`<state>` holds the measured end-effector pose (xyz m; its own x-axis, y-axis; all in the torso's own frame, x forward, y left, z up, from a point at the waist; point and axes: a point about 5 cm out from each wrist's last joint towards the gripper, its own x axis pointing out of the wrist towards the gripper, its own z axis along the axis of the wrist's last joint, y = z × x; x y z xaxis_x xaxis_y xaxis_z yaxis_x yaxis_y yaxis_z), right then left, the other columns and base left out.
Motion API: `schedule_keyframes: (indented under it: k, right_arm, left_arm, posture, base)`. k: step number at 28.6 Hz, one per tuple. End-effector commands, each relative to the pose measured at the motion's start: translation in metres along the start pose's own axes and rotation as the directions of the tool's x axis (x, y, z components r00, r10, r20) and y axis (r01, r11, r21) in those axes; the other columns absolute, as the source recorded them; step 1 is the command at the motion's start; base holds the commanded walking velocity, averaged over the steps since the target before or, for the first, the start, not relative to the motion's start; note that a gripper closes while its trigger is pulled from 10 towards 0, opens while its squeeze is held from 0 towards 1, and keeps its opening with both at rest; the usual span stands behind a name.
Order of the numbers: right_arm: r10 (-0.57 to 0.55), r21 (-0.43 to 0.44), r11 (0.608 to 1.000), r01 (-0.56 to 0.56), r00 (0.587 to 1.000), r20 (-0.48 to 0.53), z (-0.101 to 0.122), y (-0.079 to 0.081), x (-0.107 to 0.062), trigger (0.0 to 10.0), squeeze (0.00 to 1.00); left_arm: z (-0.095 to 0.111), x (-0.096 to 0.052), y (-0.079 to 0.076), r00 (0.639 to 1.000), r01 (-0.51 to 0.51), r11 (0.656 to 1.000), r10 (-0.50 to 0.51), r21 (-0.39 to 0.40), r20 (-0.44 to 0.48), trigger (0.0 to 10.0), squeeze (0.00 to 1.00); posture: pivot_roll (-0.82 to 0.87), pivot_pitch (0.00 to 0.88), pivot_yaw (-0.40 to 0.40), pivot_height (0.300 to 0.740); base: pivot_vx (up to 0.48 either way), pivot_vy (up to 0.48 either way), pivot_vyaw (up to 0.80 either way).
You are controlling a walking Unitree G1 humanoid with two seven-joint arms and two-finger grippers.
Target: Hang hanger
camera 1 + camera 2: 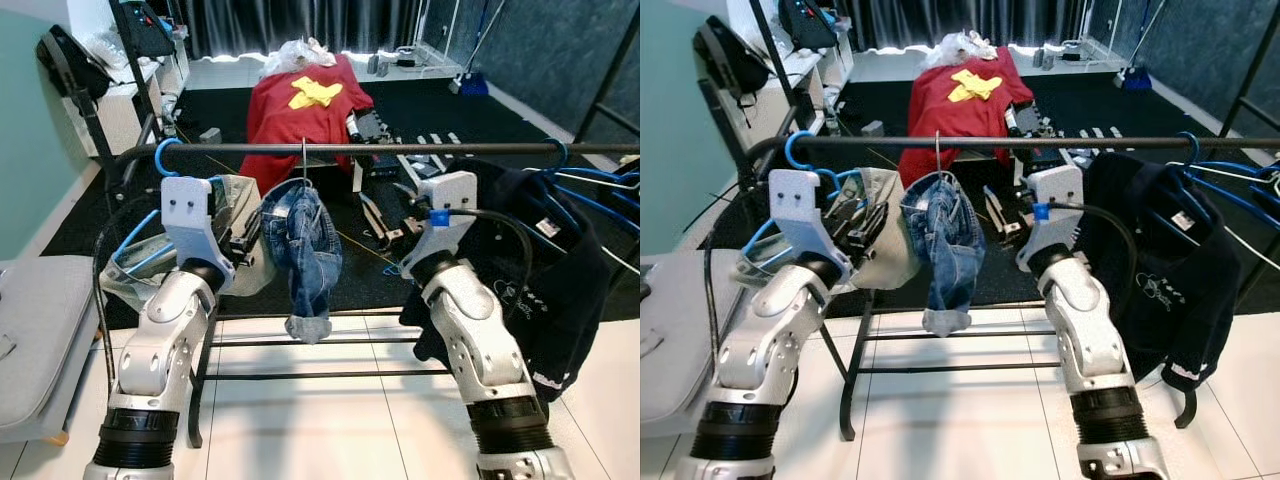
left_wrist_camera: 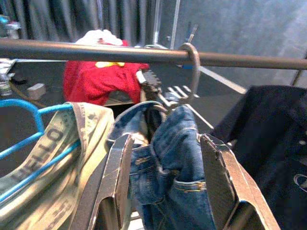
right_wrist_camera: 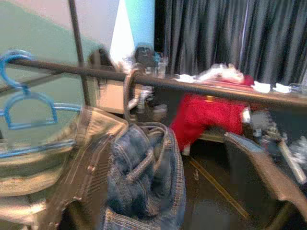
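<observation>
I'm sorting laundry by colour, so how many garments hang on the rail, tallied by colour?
Olive-beige garment on a blue hanger: 1
Blue denim jeans on a metal hook: 1
Dark navy top on a blue hanger: 1
Total on the rail: 3

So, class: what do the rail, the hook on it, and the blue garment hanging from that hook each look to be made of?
Rail: dark matte metal tube, judging by its even round shape.
Hook: bare grey wire, probably steel.
Blue garment: denim, with faded weave and stitched seams.
</observation>
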<state>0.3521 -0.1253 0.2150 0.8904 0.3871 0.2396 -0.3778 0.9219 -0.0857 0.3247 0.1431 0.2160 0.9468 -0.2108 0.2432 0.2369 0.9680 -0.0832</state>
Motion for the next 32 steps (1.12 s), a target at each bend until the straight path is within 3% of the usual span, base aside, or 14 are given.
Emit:
schedule_keyframes:
  k: [1, 2, 3, 4, 11, 12, 13, 22, 25, 32]
  right_arm:
    - [0.013, -0.001, 1.0, -0.013, 1.0, -0.009, -0.003, 0.002, 0.001, 10.0, 1.0]
    - [0.022, 0.021, 1.0, -0.022, 1.0, -0.012, -0.003, 0.003, 0.012, 10.0, 1.0]
    - [0.022, 0.021, 1.0, -0.022, 1.0, -0.012, -0.003, 0.003, 0.012, 10.0, 1.0]
    - [0.04, 0.024, 0.999, -0.04, 0.999, -0.01, 0.0, 0.004, 0.025, 10.0, 1.0]
    - [0.056, 0.022, 0.998, -0.056, 0.998, -0.005, 0.004, 0.005, 0.036, 10.0, 1.0]
    - [0.079, -0.001, 0.997, -0.079, 0.997, -0.004, 0.01, 0.007, 0.047, 10.0, 0.76]
    - [0.084, -0.025, 0.996, -0.084, 0.996, -0.009, 0.016, 0.007, 0.058, 10.0, 0.0]
    - [0.081, -0.052, 0.995, -0.082, 0.997, -0.018, 0.026, 0.005, 0.071, 10.0, 0.0]
    - [0.062, -0.094, 0.994, -0.064, 0.998, -0.016, 0.039, 0.002, 0.082, 10.0, 0.0]
    - [0.059, -0.127, 0.99, -0.059, 0.998, -0.002, 0.055, 0.004, 0.091, 10.0, 0.0]
  left_arm:
    - [-0.001, -0.001, 0.003, 1.0, -0.004, 1.0, 0.004, 0.021, -0.006, 10.0, 0.0]
    - [0.001, -0.002, 0.006, 1.0, -0.009, 0.999, 0.009, 0.04, -0.006, 10.0, 0.0]
    - [0.001, -0.002, 0.006, 1.0, -0.009, 0.999, 0.009, 0.04, -0.006, 10.0, 0.0]
    - [0.005, -0.005, 0.01, 1.0, -0.019, 0.998, 0.018, 0.054, 0.007, 10.0, 0.0]
    - [0.009, -0.008, 0.014, 0.999, -0.029, 0.997, 0.028, 0.069, 0.018, 10.0, 0.0]
    - [0.014, -0.013, 0.019, 0.999, -0.039, 0.996, 0.037, 0.085, 0.03, 10.0, 0.0]
    - [0.018, -0.018, 0.024, 0.998, -0.053, 0.994, 0.049, 0.098, 0.04, 10.0, 0.0]
    - [0.024, -0.024, 0.03, 0.997, -0.067, 0.991, 0.061, 0.116, 0.052, 10.0, 0.0]
    - [0.03, -0.029, 0.035, 0.995, -0.083, 0.986, 0.075, 0.141, 0.06, 10.0, 0.0]
    - [0.036, -0.034, 0.038, 0.994, -0.095, 0.983, 0.085, 0.16, 0.067, 10.0, 0.0]
  posture:
    - [-0.06, 0.058, 0.012, 0.74]
    - [-0.05, 0.069, 0.003, 0.74]
    - [-0.05, 0.069, 0.003, 0.74]
    - [-0.03, 0.086, -0.012, 0.74]
    - [-0.01, 0.1, -0.023, 0.74]
    - [0.01, 0.132, -0.037, 0.74]
    - [0.03, 0.17, -0.049, 0.74]
    - [0.05, 0.193, -0.062, 0.74]
    - [0.08, 0.238, -0.081, 0.74]
    - [0.08, 0.248, -0.085, 0.74]
  base:
    - [0.0, 0.0, 0.0]
    - [0.0, 0.0, 0.0]
    - [0.0, 0.0, 0.0]
    - [0.0, 0.0, 0.0]
    - [0.0, 0.0, 0.0]
    - [0.0, 0.0, 0.0]
    - [0.0, 0.0, 0.0]
    - [0.0, 0.0, 0.0]
    - [0.0, 0.0, 0.0]
    - [0.0, 0.0, 0.0]
